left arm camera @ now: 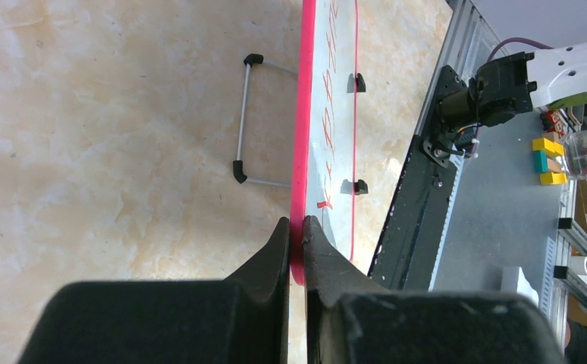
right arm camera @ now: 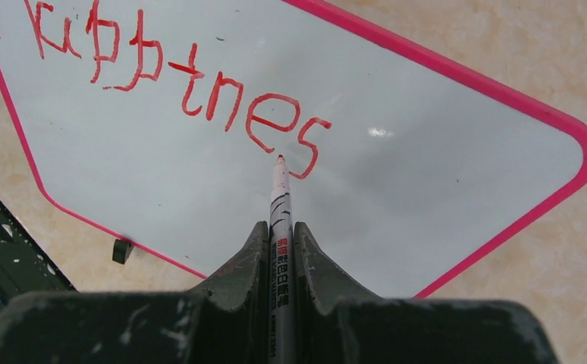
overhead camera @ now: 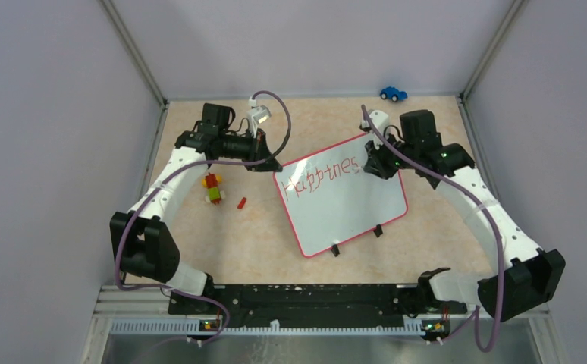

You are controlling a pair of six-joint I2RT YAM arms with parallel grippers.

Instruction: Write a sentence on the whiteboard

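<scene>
The whiteboard (overhead camera: 351,208) lies tilted in the middle of the table, white with a pink frame. Red lettering (overhead camera: 322,176) reads "Happines" along its far edge; it also shows in the right wrist view (right arm camera: 199,87). My left gripper (overhead camera: 269,163) is shut on the board's pink frame (left arm camera: 298,152) at its far left corner, seen edge-on between the jaws (left arm camera: 296,231). My right gripper (overhead camera: 372,163) is shut on a white marker (right arm camera: 280,227). The marker's red tip (right arm camera: 279,158) rests on the board just below the last "s".
A small blue toy car (overhead camera: 393,93) sits at the back right. A red, yellow and green block toy (overhead camera: 213,187) and a small red piece (overhead camera: 241,202) lie left of the board. A wire stand (left arm camera: 243,121) lies by the board. The black rail (overhead camera: 306,299) runs along the near edge.
</scene>
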